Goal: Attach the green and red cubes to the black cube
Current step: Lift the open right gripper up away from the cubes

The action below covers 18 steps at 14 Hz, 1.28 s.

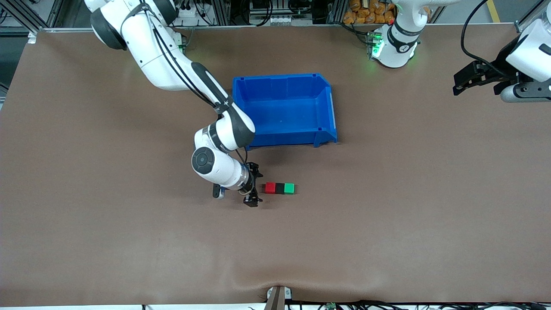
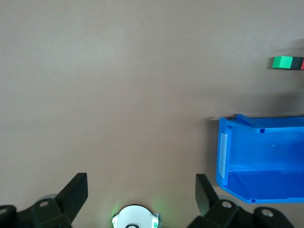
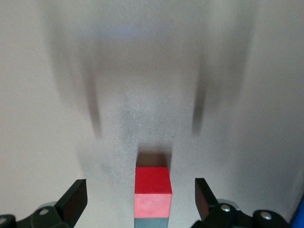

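The right claw [image 1: 254, 189] is spread wide and holds nothing, low over the tabletop [image 1: 129, 249] just beside the red cube [image 1: 270, 187]. Red cube, black cube [image 1: 280, 188] and green cube [image 1: 289, 188] are joined in one row, nearer the front camera than the blue bin [image 1: 284, 107]. Bare brown surface lies all around. The left claw [image 1: 478, 79] waits, spread and empty, over the tabletop.

Three touching cubes [image 1: 279, 188] in a row, nearer than bin [image 1: 284, 140].
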### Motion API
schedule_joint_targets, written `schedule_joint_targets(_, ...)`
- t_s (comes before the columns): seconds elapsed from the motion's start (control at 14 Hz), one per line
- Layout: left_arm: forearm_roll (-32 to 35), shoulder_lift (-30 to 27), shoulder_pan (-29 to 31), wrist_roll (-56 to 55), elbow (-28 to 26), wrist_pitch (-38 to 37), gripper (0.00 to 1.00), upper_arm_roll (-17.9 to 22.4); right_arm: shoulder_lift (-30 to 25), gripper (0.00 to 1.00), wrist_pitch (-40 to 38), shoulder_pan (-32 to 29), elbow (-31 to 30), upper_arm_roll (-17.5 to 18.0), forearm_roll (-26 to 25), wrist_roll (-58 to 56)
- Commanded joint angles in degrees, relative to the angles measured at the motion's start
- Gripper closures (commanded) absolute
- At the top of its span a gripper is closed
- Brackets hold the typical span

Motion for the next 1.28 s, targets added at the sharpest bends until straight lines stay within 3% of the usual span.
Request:
schedule_joint_targets(0.0, -0.33, -0.59, 0.39, 0.89, 0.2, 0.58, 0.0, -0.05, -2.13, 0.0, -1.83, -1.27, -0.46, 0.68, -0.64, 0.49)
schedule_joint_targets(1.21, 1.34, -0.77, 0.92, 0.89, -0.24, 3.49, 0.0, 1.0, -7.05, 0.0, -9.48, -3.55, -0.55, 0.24, -2.3, 0.31)
